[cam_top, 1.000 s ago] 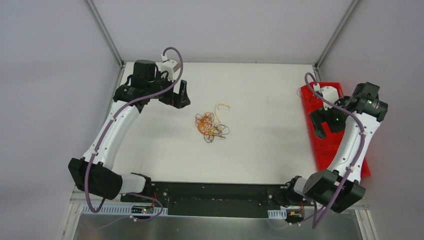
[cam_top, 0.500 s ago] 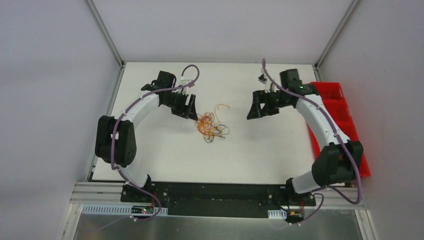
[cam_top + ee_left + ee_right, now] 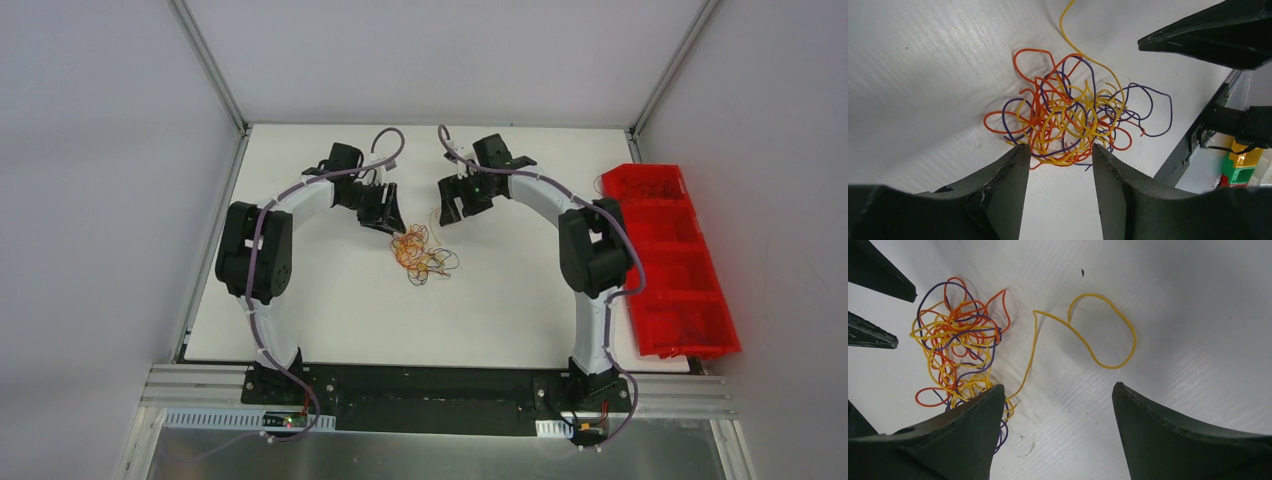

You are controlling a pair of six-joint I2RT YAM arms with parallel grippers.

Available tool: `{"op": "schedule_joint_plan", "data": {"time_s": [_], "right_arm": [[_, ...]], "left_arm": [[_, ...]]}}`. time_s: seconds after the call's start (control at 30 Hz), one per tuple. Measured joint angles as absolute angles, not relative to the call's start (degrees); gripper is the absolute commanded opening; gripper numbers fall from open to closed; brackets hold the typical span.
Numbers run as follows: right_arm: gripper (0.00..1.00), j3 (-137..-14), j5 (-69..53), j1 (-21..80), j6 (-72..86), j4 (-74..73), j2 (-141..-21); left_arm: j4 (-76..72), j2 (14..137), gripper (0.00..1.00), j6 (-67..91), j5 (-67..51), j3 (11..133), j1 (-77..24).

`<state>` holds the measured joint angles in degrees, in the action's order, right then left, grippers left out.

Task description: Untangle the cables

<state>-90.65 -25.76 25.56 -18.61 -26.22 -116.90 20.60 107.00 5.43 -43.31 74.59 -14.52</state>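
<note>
Left pincer (image 3: 1058, 148) half-open, right pincer (image 3: 1058, 386) wide, both empty, by tangled orange-yellow-purple cables (image 3: 1068, 116).

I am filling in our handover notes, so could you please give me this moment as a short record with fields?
cables: one tangle of orange, yellow and purple wires, mid-table
yellow strand: curls out of the tangle, lying loose
left gripper: open, at the tangle's edge, holding nothing
right gripper: open, above the yellow strand, holding nothing
red bin: at the table's right edge, apart from both arms
task state: not yet untangled
</note>
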Motion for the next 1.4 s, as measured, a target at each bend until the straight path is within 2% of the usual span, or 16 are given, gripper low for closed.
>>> {"op": "schedule_joint_plan", "data": {"time_s": [0.13, 0.2, 0.3, 0.47, 0.63, 0.77, 1.07, 1.27, 1.4], "right_arm": [[0.77, -91.4, -26.4, 25.9, -17.7, -25.3, -118.1], [0.70, -91.4, -26.9, 26.0, -16.7, -24.9, -118.1], [0.67, -90.9, -27.4, 26.6, -14.4, -24.4, -118.1], [0.67, -86.9, -27.9, 27.9, -10.2, -23.2, -118.1], [0.72, -83.6, -29.4, 28.9, -6.5, -22.5, -117.8], [0.74, -83.2, -30.5, 29.5, -4.9, -22.2, -117.6], [0.79, -82.9, -30.6, 29.9, -7.0, -27.3, -112.6], [0.81, -85.3, -30.7, 31.0, -7.7, -29.2, -112.3], [0.70, -85.3, -29.8, 34.4, -7.6, -28.3, -112.3]], "left_arm": [[18.6, 109.6, 0.42, 7.9, -44.1, 75.3, -14.5], [17.6, 110.2, 0.41, 8.7, -44.8, 75.7, -14.5], [16.3, 110.3, 0.42, 9.8, -45.1, 76.0, -14.7], [14.8, 110.3, 0.45, 10.5, -45.4, 76.1, -15.2], [13.8, 110.3, 0.44, 11.0, -45.6, 76.0, -15.9], [13.0, 110.6, 0.36, 11.2, -45.6, 76.1, -16.6], [12.4, 111.1, 0.01, 11.4, -45.4, 76.0, -17.3], [12.3, 111.1, 0.00, 11.6, -44.5, 76.0, -17.3], [12.3, 111.1, 0.00, 12.9, -44.4, 76.0, -17.3]]}}
